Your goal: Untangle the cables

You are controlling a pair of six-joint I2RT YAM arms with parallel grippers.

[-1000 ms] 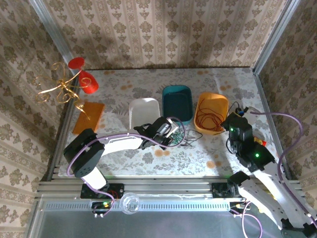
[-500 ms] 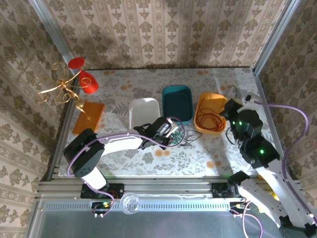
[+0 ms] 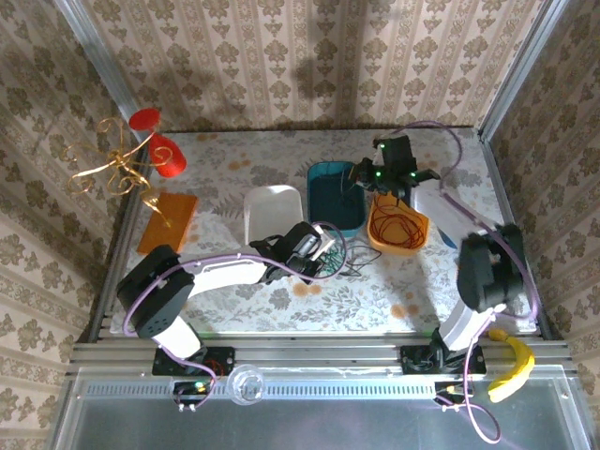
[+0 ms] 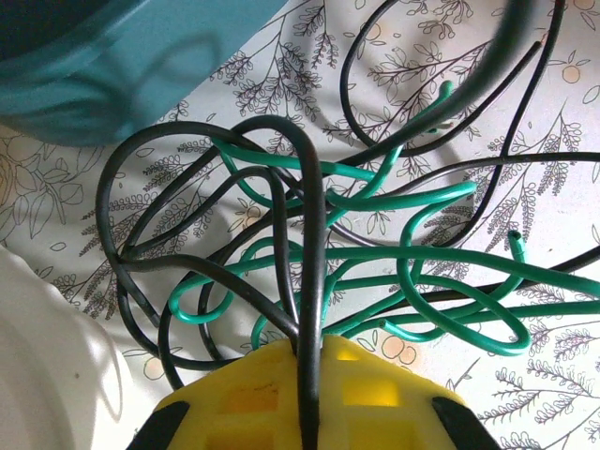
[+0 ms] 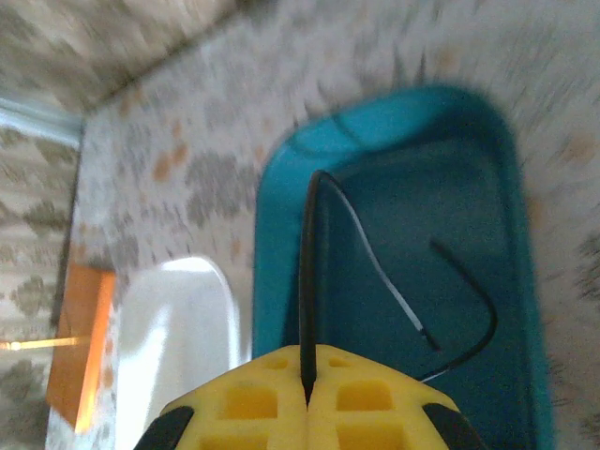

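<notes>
The cables [image 3: 345,261] that remain knotted lie on the counter [image 3: 234,161] just in front of the teal tray [image 3: 335,167]. There the green cable [image 4: 427,281] loops back and forth through the black cable [image 4: 310,272]. My left pincer [image 4: 307,373] is clamped tight on that black cable, which runs straight into the seam between the yellow pads. It has held there without moving over the last second.

What has changed is my right arm. A second ago it hung high at the right, beside the orange tray [image 3: 419,240]. Now it has swung out across the counter, and my right pincer [image 5: 307,377] sits above the teal tray [image 5: 272,244], closed on a loose black cable [image 5: 307,267]. That cable rises from between the pads and its free length curls within the tray's walls. I cannot tell whether it already touches the tray floor.

I read this as one strand pulled clear of the knot and brought over to be dropped. The red-orange cables [image 3: 394,225] are heaped in the orange tray, so that colour looks sorted. The white tray [image 3: 272,211] has nothing in it that I can make out. By my judgement the green and black knot under my left pincer is the work that is left.
</notes>
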